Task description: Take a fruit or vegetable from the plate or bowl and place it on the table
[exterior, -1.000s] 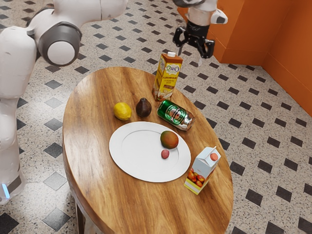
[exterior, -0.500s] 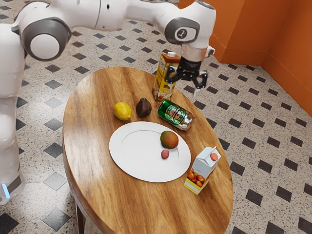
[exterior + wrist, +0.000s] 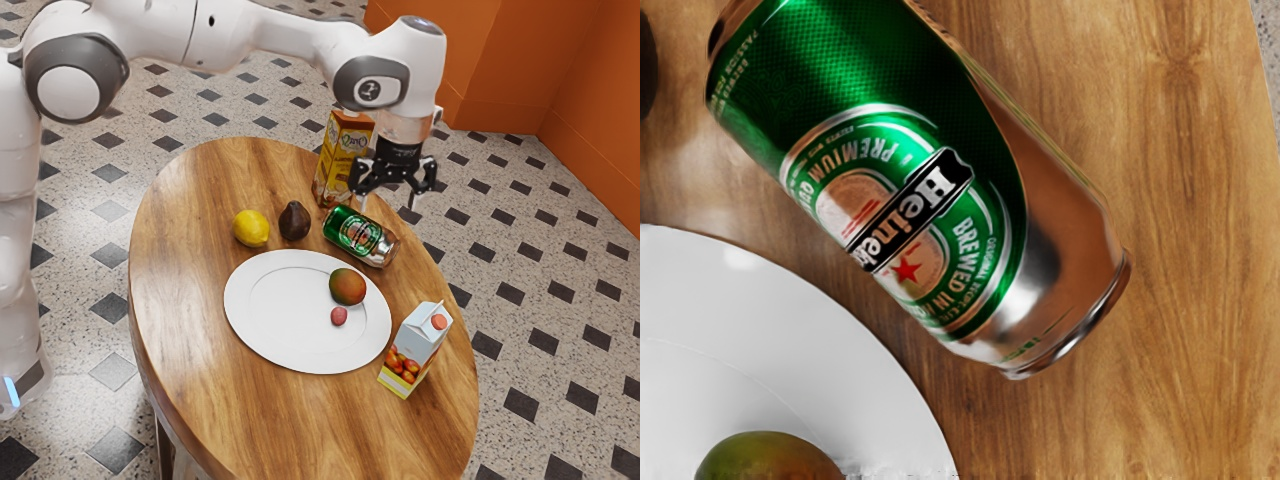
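My gripper hangs above the table near the green can, its two fingers spread apart and nothing between them. A white oval plate holds a red-green mango and a small reddish fruit close beside it. In the wrist view, part of the plate and the top of the mango appear, with the can lying beside the plate. The wooden table carries all of this.
The green can lies on its side by the plate. A lemon and a dark avocado sit left of it in the exterior view. One juice carton stands behind; another carton stands at the plate's right.
The arm has swung in over the table's edge, and my gripper has come down from beyond the tall carton to near the can. The objects on the table have stayed put.
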You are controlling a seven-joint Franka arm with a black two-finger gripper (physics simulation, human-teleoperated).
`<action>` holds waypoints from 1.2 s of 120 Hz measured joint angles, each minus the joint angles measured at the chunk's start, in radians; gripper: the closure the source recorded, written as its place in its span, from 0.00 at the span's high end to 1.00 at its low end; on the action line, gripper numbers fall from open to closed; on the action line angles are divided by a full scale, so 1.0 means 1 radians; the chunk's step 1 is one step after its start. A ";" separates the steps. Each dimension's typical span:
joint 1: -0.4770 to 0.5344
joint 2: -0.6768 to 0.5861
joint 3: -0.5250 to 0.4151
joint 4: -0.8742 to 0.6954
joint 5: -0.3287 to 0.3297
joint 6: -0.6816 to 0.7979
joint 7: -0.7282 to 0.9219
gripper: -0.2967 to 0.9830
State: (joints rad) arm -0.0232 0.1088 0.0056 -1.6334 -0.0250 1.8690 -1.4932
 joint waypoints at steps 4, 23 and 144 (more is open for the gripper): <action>-0.002 -0.012 -0.004 -0.017 0.001 0.003 -0.012 0.77; -0.007 -0.056 -0.028 -0.104 0.003 0.020 -0.060 0.77; -0.030 -0.089 -0.066 -0.338 0.002 0.202 -0.181 0.77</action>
State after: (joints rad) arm -0.0535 0.0198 -0.0601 -1.9716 -0.0230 2.0706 -1.6743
